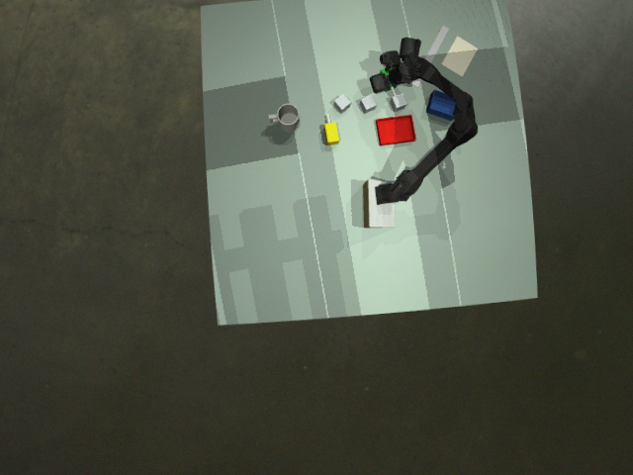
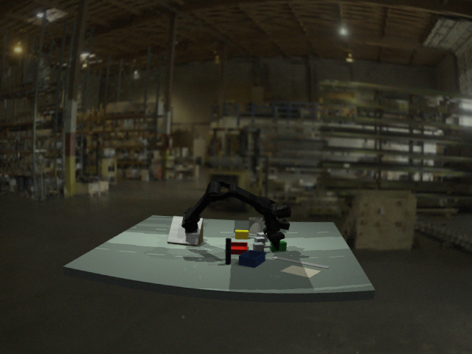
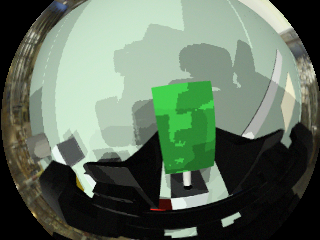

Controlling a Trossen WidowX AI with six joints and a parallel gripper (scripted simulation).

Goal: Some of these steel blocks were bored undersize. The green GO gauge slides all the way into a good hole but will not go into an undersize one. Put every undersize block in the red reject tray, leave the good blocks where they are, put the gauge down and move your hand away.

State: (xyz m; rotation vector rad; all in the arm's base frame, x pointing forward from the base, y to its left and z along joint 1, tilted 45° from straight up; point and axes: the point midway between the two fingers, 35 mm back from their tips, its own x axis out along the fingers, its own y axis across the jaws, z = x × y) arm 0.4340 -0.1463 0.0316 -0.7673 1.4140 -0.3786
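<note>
Gripper (image 1: 389, 76) (image 2: 277, 243) (image 3: 182, 130) is clamped on the green GO gauge (image 1: 385, 73) (image 2: 282, 245) (image 3: 185, 125), beyond the row of blocks from the red tray (image 1: 396, 131) (image 2: 239, 250) (image 3: 161, 205). Its pale pin points tray-ward at the bore of the nearest block (image 1: 399, 103) (image 2: 258, 247) (image 3: 177, 189) — whether it has entered, I can't tell. The gauge looks rigid, its smooth handle possibly slippery; I'd keep hold of the broad sides and push gently, straight — a skewed pin could jam or shift the block.
</note>
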